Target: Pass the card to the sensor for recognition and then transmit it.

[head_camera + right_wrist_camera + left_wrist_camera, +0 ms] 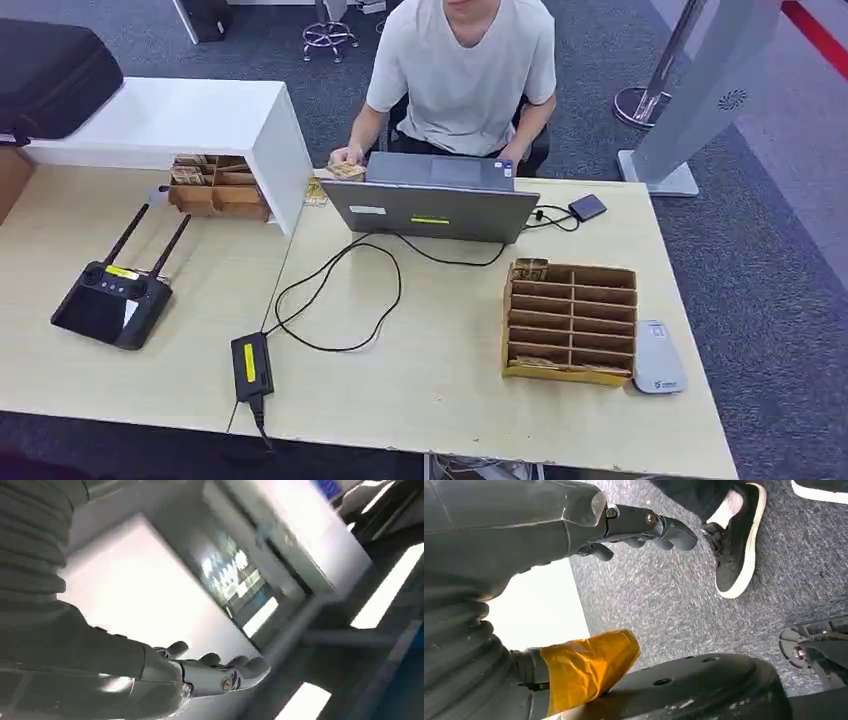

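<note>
A cardboard slot box (pixel 570 322) stands on the right part of the wooden table (pixel 430 390), with cards (pixel 530 269) in its far-left slot. Beside its near right corner lies the grey sensor (pixel 658 357). Across the table a person holds a small stack of cards (pixel 345 170) next to a laptop. My left hand (pixel 644 527) hangs above grey carpet with its fingers stretched out and nothing in it; its thumb (pixel 589 667) is wrapped in yellow. My right hand (pixel 220 672) is also stretched out and holds nothing, in front of a blurred bright surface.
A grey laptop (pixel 430 200) with a cable and black power brick (pixel 251 365) takes the table's middle. At the left lie a black controller with antennas (pixel 112 300), a white shelf (pixel 200 120) over another cardboard box (pixel 215 187), and a black case (pixel 50 70). A person's shoe (pixel 736 540) is near my left hand.
</note>
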